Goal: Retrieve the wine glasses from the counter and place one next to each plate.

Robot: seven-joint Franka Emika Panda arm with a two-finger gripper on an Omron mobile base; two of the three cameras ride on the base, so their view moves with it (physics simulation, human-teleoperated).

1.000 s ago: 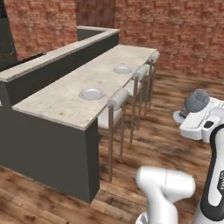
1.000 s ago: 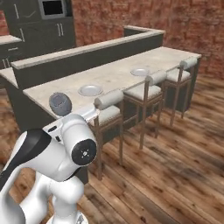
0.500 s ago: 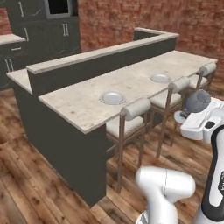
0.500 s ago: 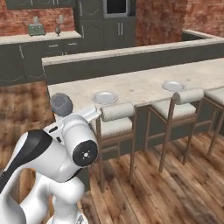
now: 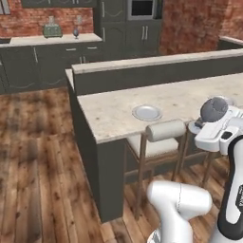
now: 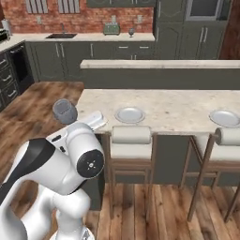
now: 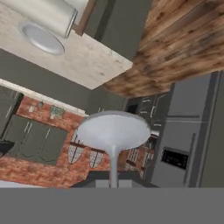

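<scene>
Your gripper (image 5: 211,127) carries a wine glass (image 5: 214,109), the squat dark one, clear of every surface; the fingers themselves are hidden, but since the glass rides at the hand with nothing under it, I judge them clamped on it; in the hand view its round foot and stem point away from the camera

The hand hangs at the near edge of the bar top (image 6: 178,105), beside the left plate (image 6: 130,115); the right plate (image 6: 225,117) lies well apart along the same top; the second wine glass (image 6: 131,31) stands on the far counter (image 6: 79,36), just beside the toaster (image 6: 111,29)

The step in hand, as I read it, is setting this glass next to the left plate; to do it well:
- Bring the glass upright before you lower it, foot flat to the stone
- Choose bare bar top just beside the plate rim, not on it; a foot half on the rim will tip
- Come in above the padded stool (image 6: 131,136) so the arm clears its backrest
- Lower slowly and release only once the foot sits flat; then lift straight away so a finger does not catch the bowl
</scene>
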